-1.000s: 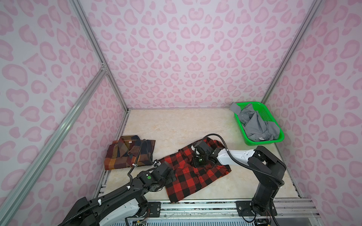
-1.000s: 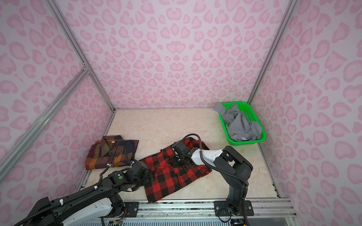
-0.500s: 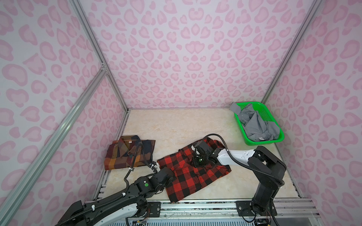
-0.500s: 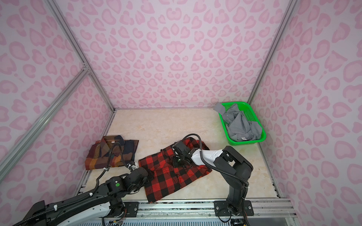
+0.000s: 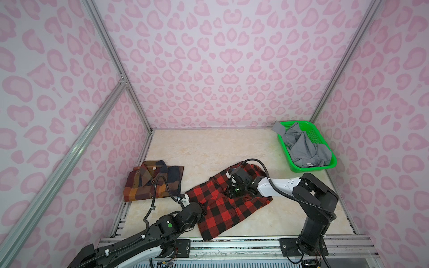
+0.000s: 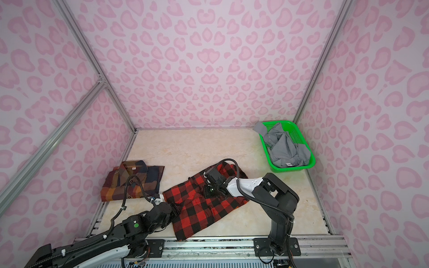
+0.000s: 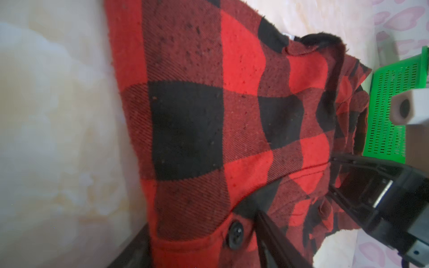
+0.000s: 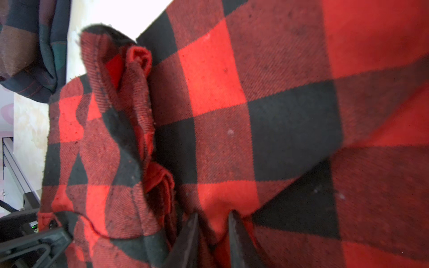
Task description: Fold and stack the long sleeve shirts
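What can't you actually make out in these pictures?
Left gripper: fingers cut off by the left wrist view's edge, hidden behind its arm in both top views; grip on the flannel unclear.
Grey shirt label: too small to read in both top views.
Plaid shirt: a cable crosses it in both top views; right wrist view shows only a corner.

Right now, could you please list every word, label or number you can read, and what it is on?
No text is legible.
White tag on the grey shirt in the green basket: too small to read.
Orange collar label on the brown plaid shirt: too small to read.
Red-and-black flannel: nothing readable.
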